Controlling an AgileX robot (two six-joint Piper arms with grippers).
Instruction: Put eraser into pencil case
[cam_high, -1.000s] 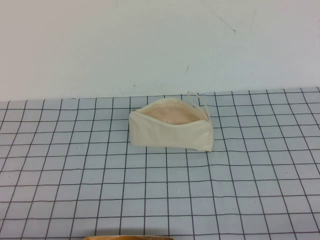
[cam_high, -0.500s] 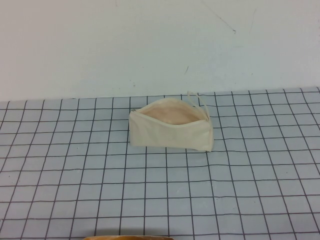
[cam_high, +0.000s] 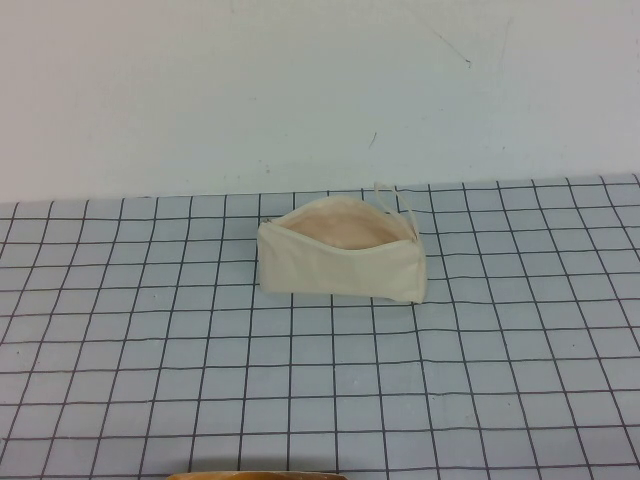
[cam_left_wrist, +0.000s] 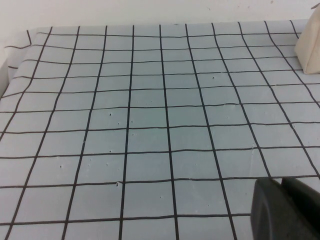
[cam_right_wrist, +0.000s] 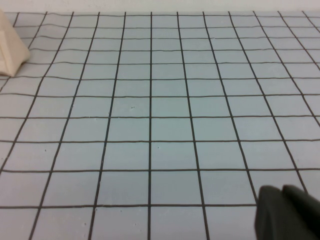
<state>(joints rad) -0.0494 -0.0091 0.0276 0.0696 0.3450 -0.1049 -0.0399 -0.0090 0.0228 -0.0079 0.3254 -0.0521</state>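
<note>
The pencil case (cam_high: 342, 252), a cream fabric pouch with a pinkish lining, stands on the grid mat with its zip top open and a thin white pull cord at its far right. One corner of it shows in the left wrist view (cam_left_wrist: 311, 50) and in the right wrist view (cam_right_wrist: 10, 50). The eraser shows in no view. My left gripper (cam_left_wrist: 282, 210) is low over bare mat, well to the left of the pouch, its dark fingers together and empty. My right gripper (cam_right_wrist: 282, 215) is low over bare mat to the right of the pouch, its fingers together and empty. Neither arm shows in the high view.
The blue-grey grid mat (cam_high: 200, 380) covers the table up to a white wall (cam_high: 300, 90) behind the pouch. A thin orange-brown edge (cam_high: 260, 476) shows at the near edge of the high view. The mat's left edge (cam_left_wrist: 15, 55) curls up by the wall.
</note>
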